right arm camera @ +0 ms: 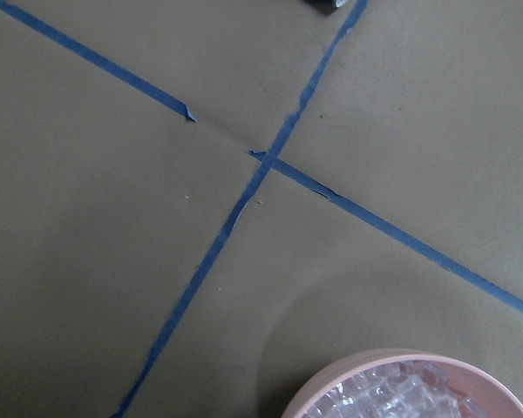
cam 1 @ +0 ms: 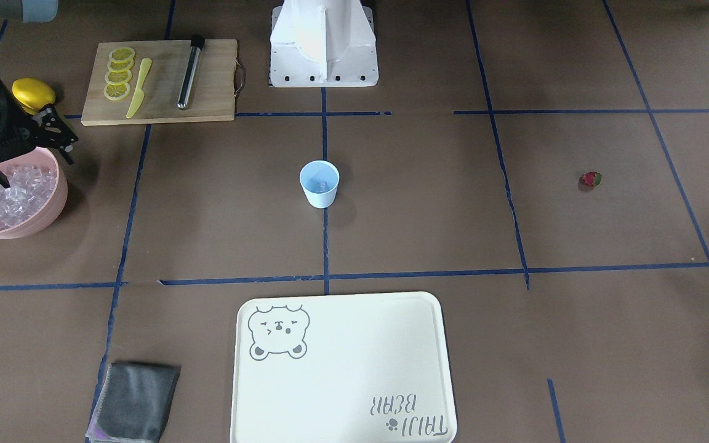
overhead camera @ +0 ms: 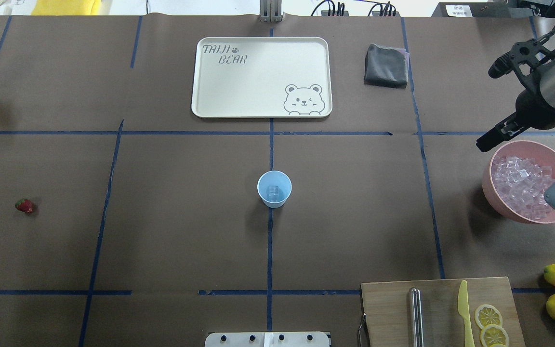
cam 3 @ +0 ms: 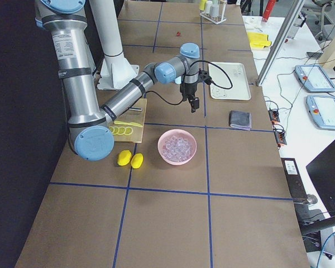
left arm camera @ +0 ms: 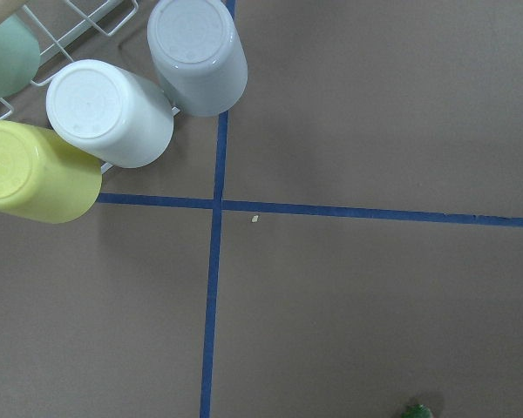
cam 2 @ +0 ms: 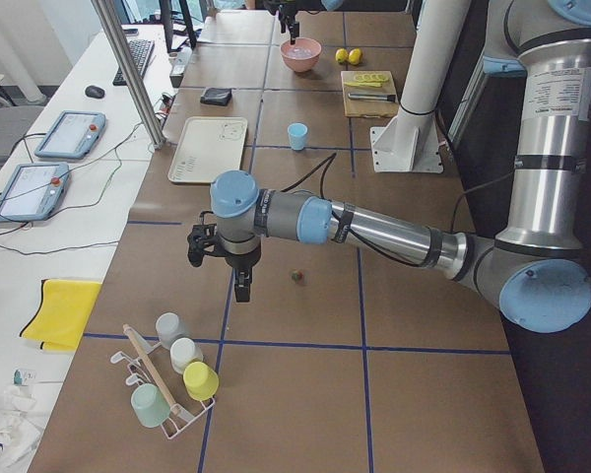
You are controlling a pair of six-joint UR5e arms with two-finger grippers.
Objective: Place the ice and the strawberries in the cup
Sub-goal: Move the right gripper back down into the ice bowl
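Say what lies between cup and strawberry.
Overhead view: between the small pale-blue tumbler and the red strawberry, only bare brown table covering, crossed by one blue tape line.

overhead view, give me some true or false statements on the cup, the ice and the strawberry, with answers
1. The pale light-blue tumbler cup stands on the cream bear-print tray. False: it stands on the brown table, apart from the tray.
2. A clear ice cube lies inside the cup. True.
3. The small red strawberry is in the cup. False: it lies on the table, far off on the robot's left side.
4. The pink bowl holds clear ice cubes. True.
5. The right gripper is shut on the strawberry. False: it is open, by the pink bowl.
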